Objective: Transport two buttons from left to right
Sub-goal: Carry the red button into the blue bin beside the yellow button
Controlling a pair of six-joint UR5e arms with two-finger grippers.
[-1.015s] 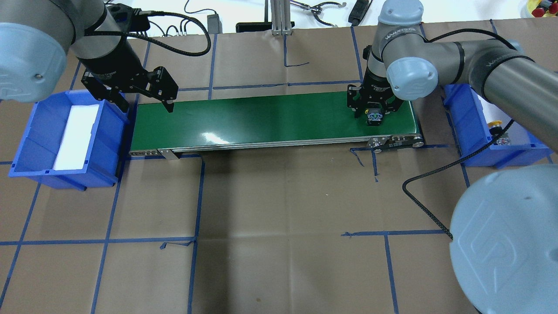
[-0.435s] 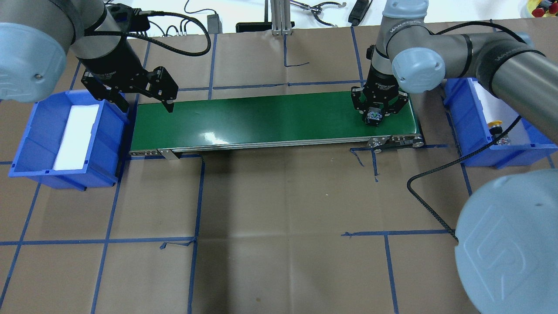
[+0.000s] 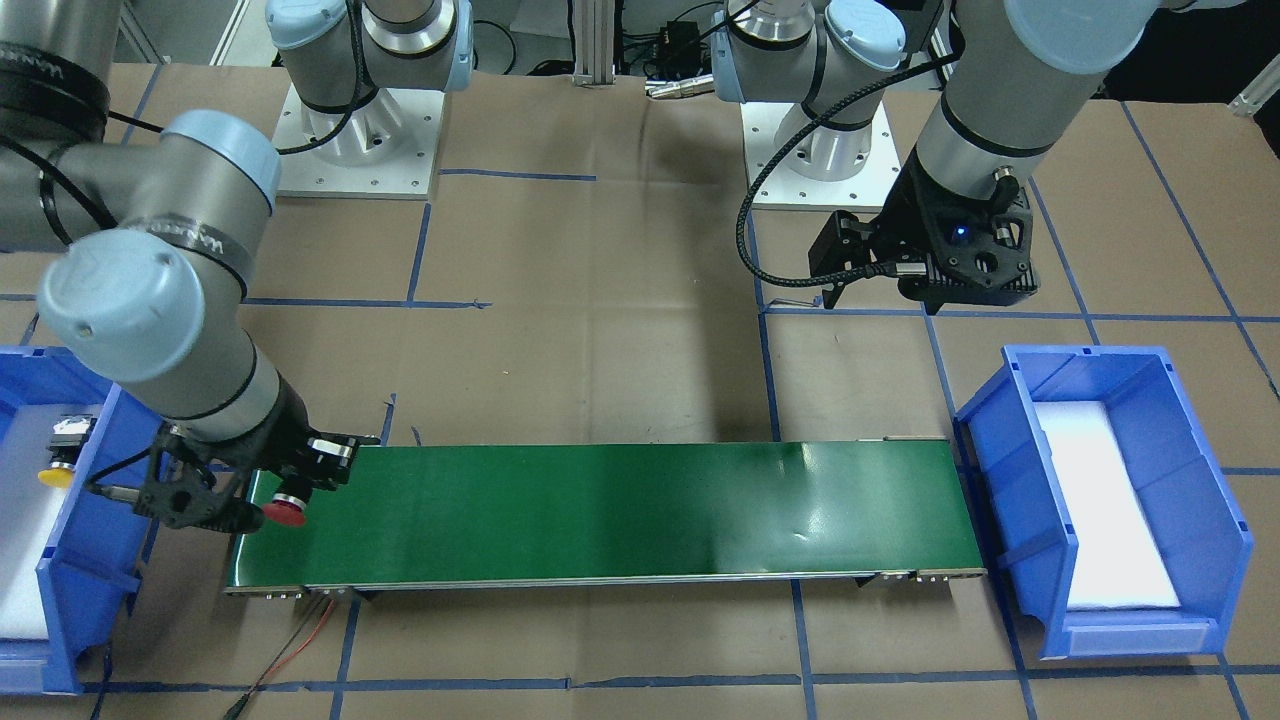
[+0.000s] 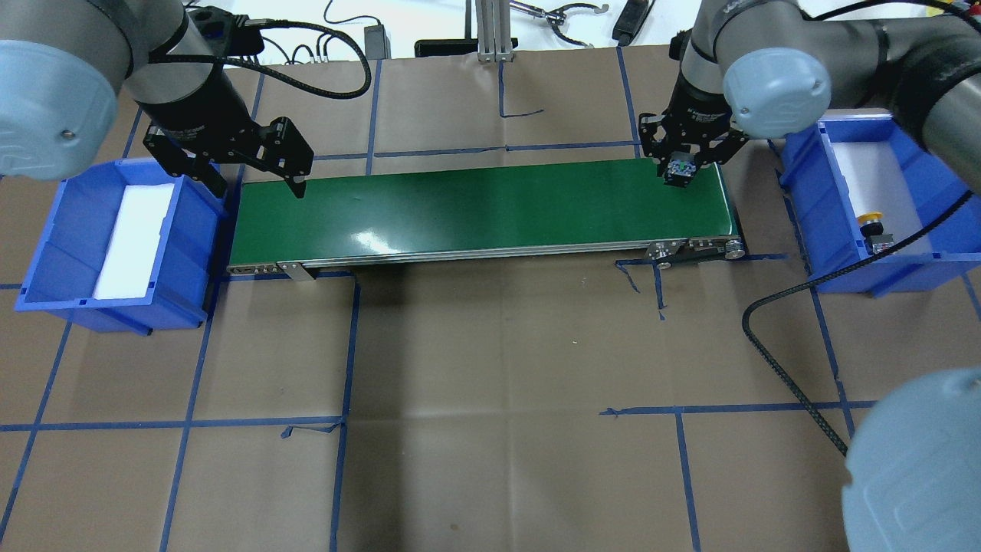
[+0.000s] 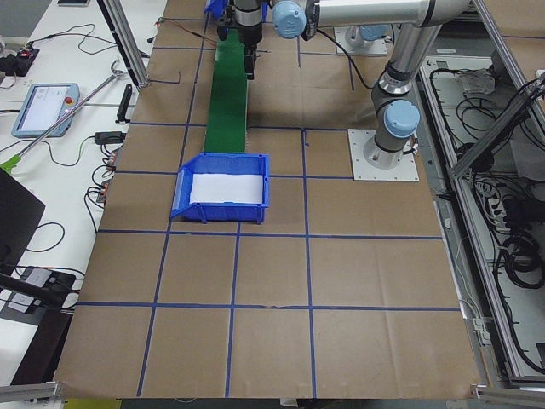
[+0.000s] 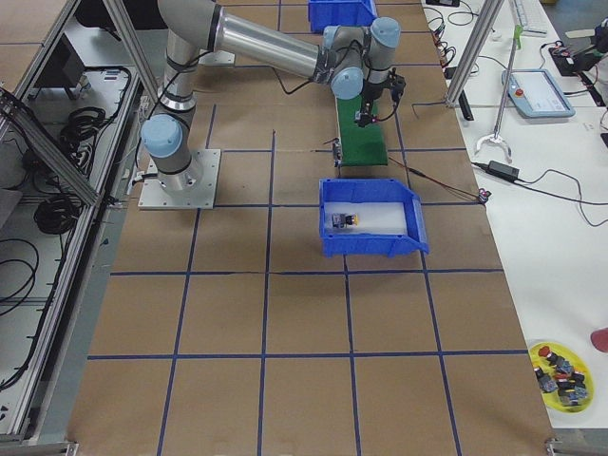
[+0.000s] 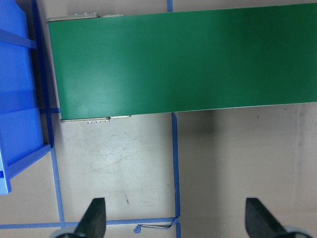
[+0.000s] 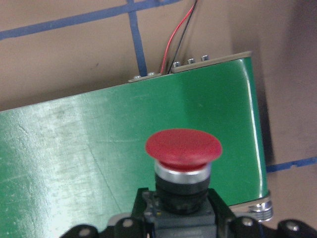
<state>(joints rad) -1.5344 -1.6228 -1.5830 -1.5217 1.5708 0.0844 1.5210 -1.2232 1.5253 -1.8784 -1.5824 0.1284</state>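
Note:
My right gripper (image 4: 680, 165) is shut on the red button (image 8: 183, 148), a red mushroom cap on a black and grey body. It hangs over the right end of the green conveyor belt (image 4: 475, 207), near the belt's far edge. In the front-facing view the red cap (image 3: 284, 512) shows under that gripper. The yellow button (image 4: 871, 222) lies on white foam in the right blue bin (image 4: 801, 195). At the belt's left end my left gripper (image 4: 257, 184) stands open with nothing between its fingers (image 7: 94, 218).
The left blue bin (image 4: 46, 253) holds only a white foam pad. Brown paper with blue tape lines covers the table. A black cable (image 4: 789, 368) loops over the table by the right arm. Tools and cables lie beyond the far edge.
My right gripper, with the red button in it, has risen off the belt and moved toward the far edge and slightly right. The left arm has not moved.

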